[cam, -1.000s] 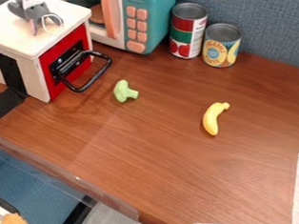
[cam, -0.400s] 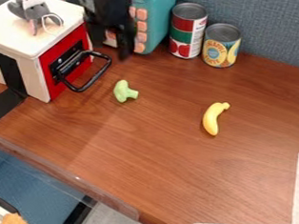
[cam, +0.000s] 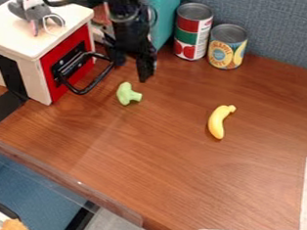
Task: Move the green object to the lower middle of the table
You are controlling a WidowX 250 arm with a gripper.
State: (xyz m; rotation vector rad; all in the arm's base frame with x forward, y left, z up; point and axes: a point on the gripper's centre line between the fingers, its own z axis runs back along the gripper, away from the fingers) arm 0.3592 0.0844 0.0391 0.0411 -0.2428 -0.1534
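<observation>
"Where your gripper (cam: 131, 69) hangs at the upper left of the camera view, how do its fingers stand?"

"My two fingers are spread apart, tips downward, with nothing between them. The right-hand one, as seen here, reaches lower in the view. Behind me stands the teal toy microwave (cam: 163, 20)."

"And the green broccoli (cam: 124, 93)?"

"It lies on the upper left part of the wooden table (cam: 153, 166), just below my fingertips in the view and apart from them. It is not at the lower middle."

"Which way does it point?"

"Its stem points to the right of the view, toward the side where the banana (cam: 215, 123) lies. The rounded head is at the left. The long axis of the head runs up and down the view, roughly crosswise to the stem, so the whole outline resembles a short T on its side."

"What borders it on the left?"

"The black handle (cam: 100, 79) of the red door (cam: 81, 38), near but not touching. That door belongs to the white box (cam: 23, 40), on top of which sits the grey mouse (cam: 33, 11)."

"And the rest?"

"The banana is well apart from the broccoli, its long axis closer to upright, its stem end at the upper right. At the back, the red and green can (cam: 191, 37) stands beside the yellow can (cam: 227, 49)."
</observation>
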